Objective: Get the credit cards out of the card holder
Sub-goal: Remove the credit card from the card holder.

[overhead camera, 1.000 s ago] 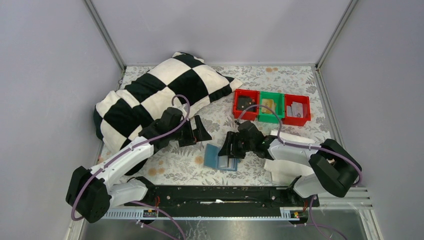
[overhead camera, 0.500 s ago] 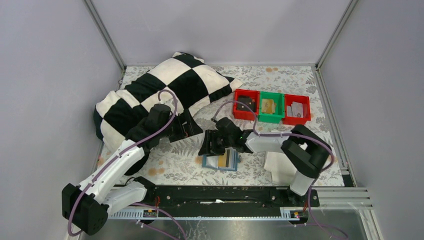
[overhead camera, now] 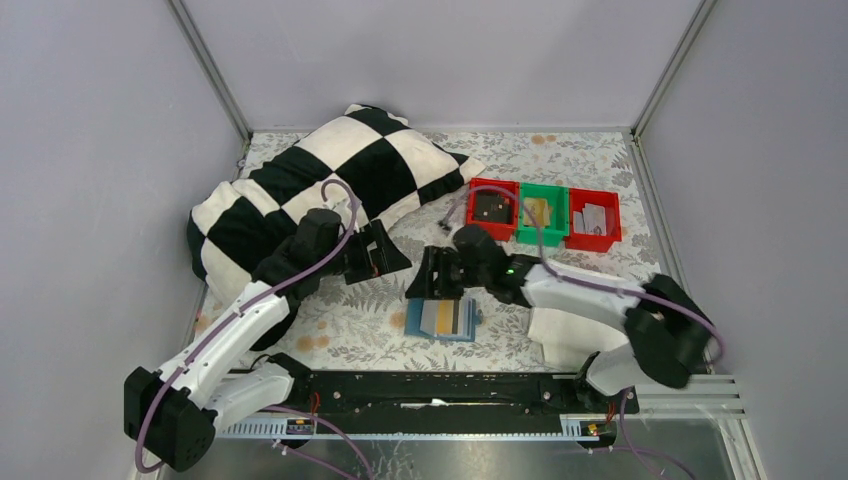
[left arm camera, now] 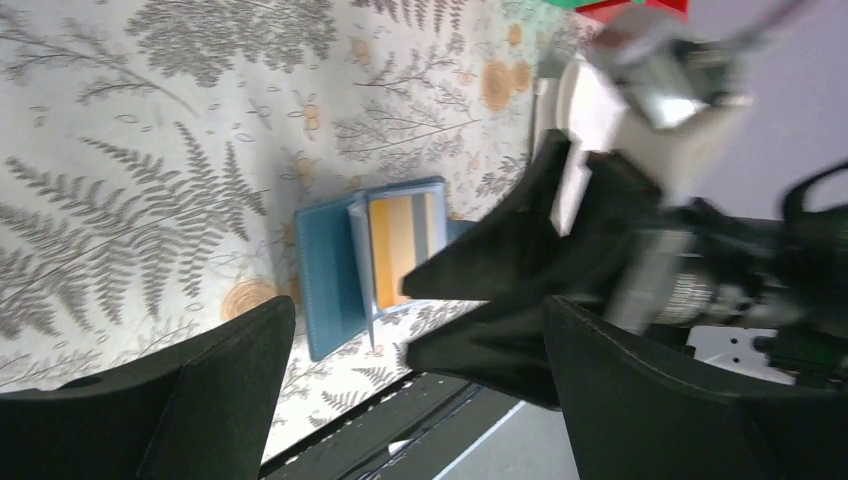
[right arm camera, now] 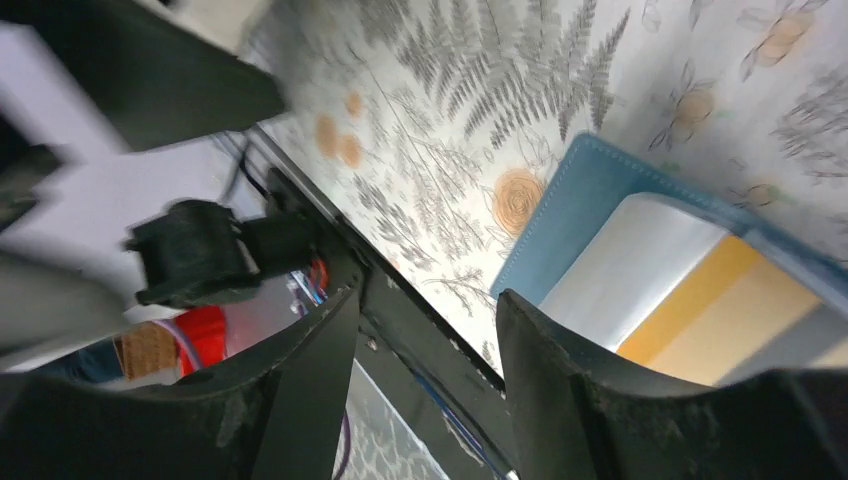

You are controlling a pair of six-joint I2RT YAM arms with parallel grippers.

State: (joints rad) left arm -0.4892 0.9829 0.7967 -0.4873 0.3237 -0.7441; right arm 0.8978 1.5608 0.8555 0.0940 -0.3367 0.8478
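Note:
The teal-blue card holder lies open on the floral tablecloth near the front edge. A card with grey, yellow and dark stripes rests on its inside. It also shows in the left wrist view with the card, and in the right wrist view with the card. My right gripper is open and empty, just above the holder's far edge. My left gripper is open and empty, to the left and behind it, near the pillow.
A black-and-white checkered pillow fills the back left. Two red bins and a green bin stand in a row at the back right, each with small items. A white sheet lies right of the holder.
The right gripper moved from over the holder's right side to its far edge, and the striped card now lies uncovered. The left arm rose a little near the pillow.

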